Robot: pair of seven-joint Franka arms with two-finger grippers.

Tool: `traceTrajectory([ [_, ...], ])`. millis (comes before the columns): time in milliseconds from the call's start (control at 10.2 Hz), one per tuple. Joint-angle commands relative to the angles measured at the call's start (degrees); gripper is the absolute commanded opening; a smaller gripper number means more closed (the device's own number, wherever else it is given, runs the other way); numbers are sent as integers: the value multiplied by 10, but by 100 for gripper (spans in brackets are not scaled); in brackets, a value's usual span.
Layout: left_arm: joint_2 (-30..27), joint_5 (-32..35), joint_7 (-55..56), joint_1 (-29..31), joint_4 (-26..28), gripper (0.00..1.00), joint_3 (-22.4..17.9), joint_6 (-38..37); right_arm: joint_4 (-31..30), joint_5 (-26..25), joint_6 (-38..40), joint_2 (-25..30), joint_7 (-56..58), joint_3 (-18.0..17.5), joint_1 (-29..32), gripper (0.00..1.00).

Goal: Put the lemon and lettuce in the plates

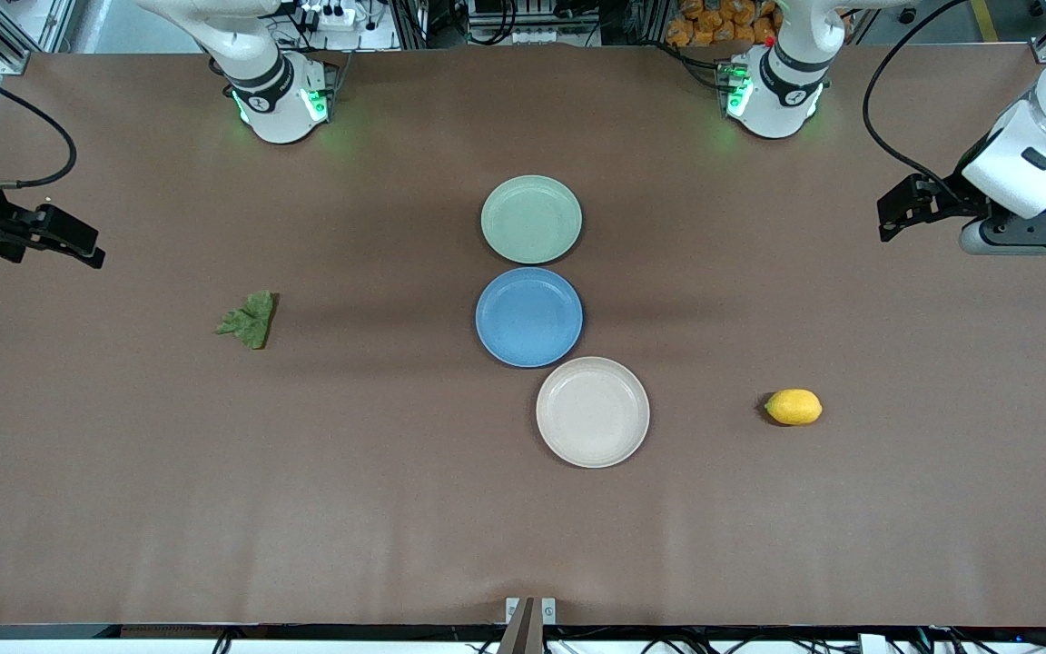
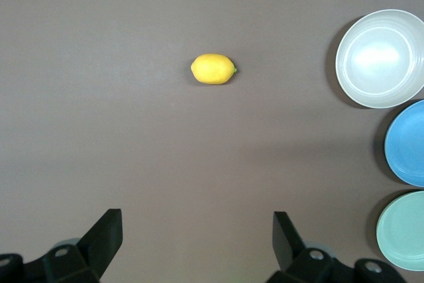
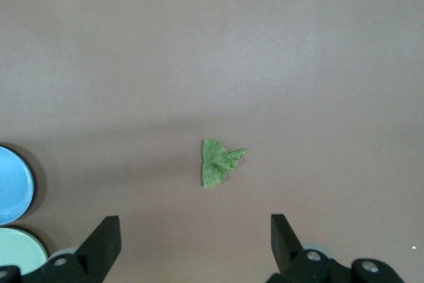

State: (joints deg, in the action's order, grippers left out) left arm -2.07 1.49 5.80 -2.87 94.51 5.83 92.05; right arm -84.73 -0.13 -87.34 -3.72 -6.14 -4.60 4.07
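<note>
The yellow lemon (image 1: 794, 407) lies on the brown table toward the left arm's end; it also shows in the left wrist view (image 2: 213, 69). The green lettuce (image 1: 251, 319) lies toward the right arm's end and shows in the right wrist view (image 3: 218, 162). The mint plate (image 1: 531, 219) and beige plate (image 1: 593, 411) are empty at mid-table. My left gripper (image 1: 888, 218) is open and empty over the table's left-arm end, apart from the lemon. My right gripper (image 1: 85, 247) is open and empty over the right-arm end, apart from the lettuce.
An empty blue plate (image 1: 529, 317) sits between the mint and beige plates, almost touching both. The three plates also show at the edge of the left wrist view: beige (image 2: 381, 58), blue (image 2: 407, 144), mint (image 2: 403, 230). The arm bases stand along the table's edge farthest from the front camera.
</note>
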Motion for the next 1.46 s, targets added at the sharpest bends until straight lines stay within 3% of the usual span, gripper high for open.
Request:
traceTrajectory([
  [0,5,35,9,-2,-12,100,8,6,-4,13,-3,4,3,-6,9,100],
  [1366,19,22,14,7,-21,100,10,11,-4,12,3,5,8,-6,8,100],
])
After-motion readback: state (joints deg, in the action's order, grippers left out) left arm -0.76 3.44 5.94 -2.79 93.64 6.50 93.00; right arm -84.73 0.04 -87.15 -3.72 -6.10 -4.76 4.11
